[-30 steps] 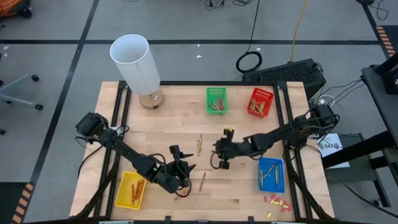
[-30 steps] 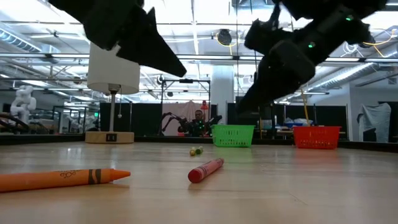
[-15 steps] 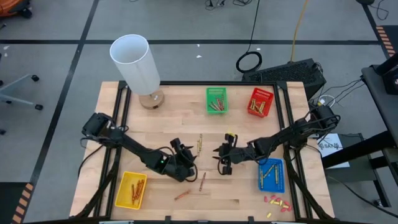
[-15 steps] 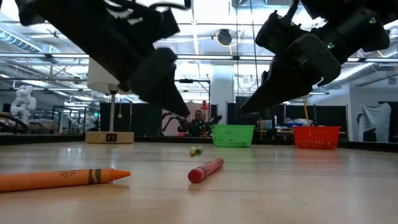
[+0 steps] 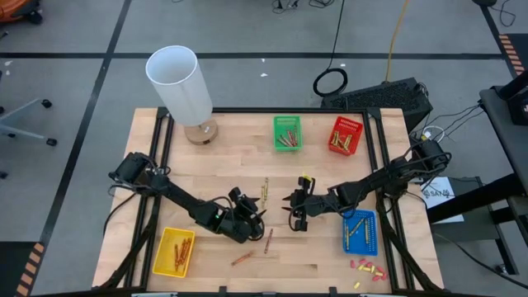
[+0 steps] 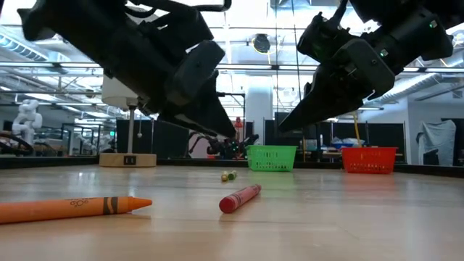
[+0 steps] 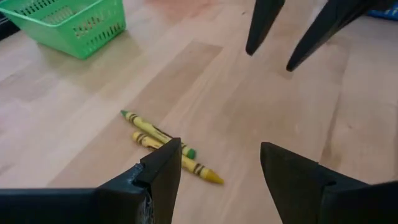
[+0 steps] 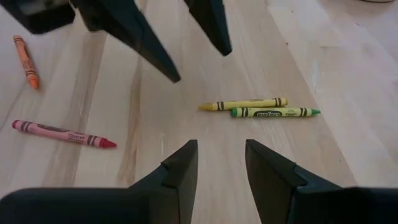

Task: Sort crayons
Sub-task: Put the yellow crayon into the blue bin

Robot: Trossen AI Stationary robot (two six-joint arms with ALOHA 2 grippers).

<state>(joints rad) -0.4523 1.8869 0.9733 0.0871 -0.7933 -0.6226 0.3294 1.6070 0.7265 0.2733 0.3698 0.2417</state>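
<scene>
Only wrist views show both grippers (image 7: 221, 162) (image 8: 221, 162) open, empty, above yellow crayons (image 8: 245, 104).

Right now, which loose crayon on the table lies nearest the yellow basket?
The orange crayon, lying nearest the table's front edge and the yellow basket. The red crayon lies farther off, and the yellow and green pair sits up at mid-table.

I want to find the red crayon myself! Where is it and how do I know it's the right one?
Start at the blue basket near the table's right edge, then look left past the right robot arm. The red crayon lies alone on bare wood. An orange crayon lies nearby, and a yellow-and-green pair farther back.
</scene>
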